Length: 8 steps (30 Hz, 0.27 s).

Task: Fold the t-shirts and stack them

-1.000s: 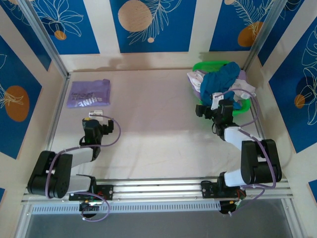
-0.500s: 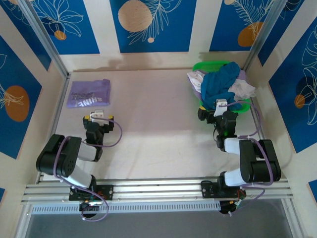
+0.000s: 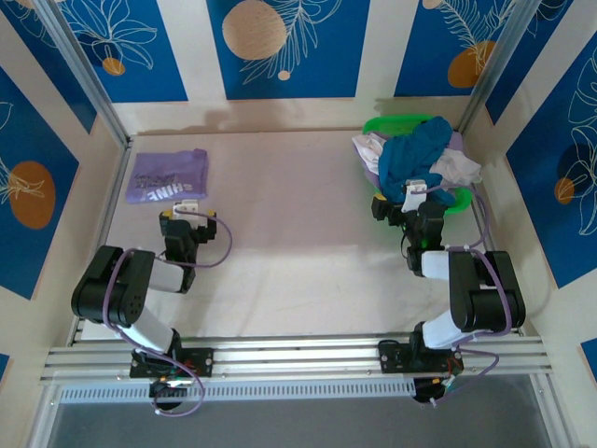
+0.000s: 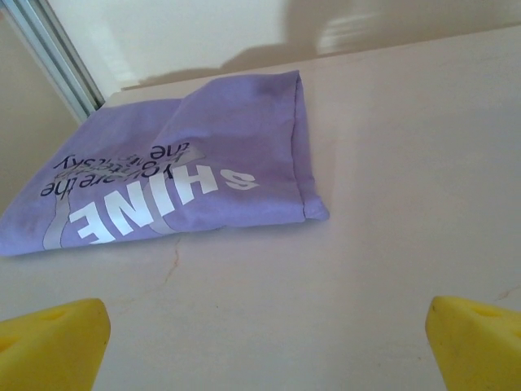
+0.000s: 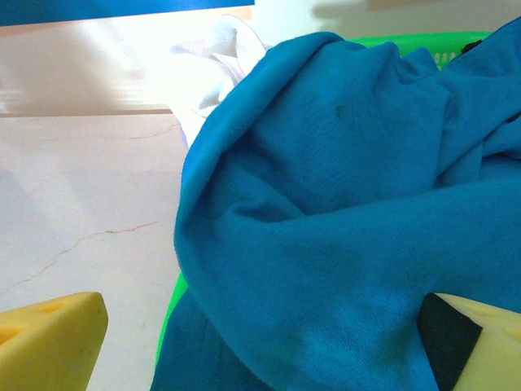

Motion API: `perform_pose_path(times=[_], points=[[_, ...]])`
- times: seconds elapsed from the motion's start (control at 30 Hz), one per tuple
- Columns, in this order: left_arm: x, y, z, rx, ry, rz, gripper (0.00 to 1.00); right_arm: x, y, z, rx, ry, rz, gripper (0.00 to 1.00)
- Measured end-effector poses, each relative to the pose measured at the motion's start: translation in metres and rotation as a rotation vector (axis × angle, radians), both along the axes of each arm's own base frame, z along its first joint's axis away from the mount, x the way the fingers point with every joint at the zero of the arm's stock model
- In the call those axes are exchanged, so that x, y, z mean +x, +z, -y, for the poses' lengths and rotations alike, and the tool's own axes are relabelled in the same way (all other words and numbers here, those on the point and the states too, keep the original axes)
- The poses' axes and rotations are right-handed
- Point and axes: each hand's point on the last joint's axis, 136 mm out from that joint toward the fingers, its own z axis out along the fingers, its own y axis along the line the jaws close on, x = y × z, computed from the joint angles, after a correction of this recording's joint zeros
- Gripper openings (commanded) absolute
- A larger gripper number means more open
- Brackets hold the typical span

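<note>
I am fetching the next shirt, I judge. My right gripper [image 5: 264, 342], spread apart, faces the crumpled teal-blue cloth t-shirt [image 5: 326, 204] in the green plastic basket [image 5: 407, 41]. Next it must pinch a fold.

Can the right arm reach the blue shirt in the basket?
Probably yes: the right gripper is open at the basket rim, and the blue shirt lies uncovered on top, straight ahead.

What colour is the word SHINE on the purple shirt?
White; purple shirt shows best in left wrist view.

The lavender t-shirt [image 4: 163, 163] bears white lettering, the teal t-shirt [image 5: 342, 220] is plain, the basket [image 3: 396, 122] green
</note>
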Motion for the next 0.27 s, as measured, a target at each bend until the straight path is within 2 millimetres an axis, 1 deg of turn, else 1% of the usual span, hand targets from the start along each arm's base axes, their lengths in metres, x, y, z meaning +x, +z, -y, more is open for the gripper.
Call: perform_pose_path(times=[0.17,0.27], points=[[-0.0050,-0.0051,-0.0008,0.002,0.000,-0.011,0.99,0.0002,-0.0003,-0.0003,0.000,0.001,-0.002,0.99],[-0.0051,-0.0049,-0.0009,0.002,0.000,-0.010,0.99,0.0002,-0.0002,-0.0003,0.000,0.001,-0.002,0.99]])
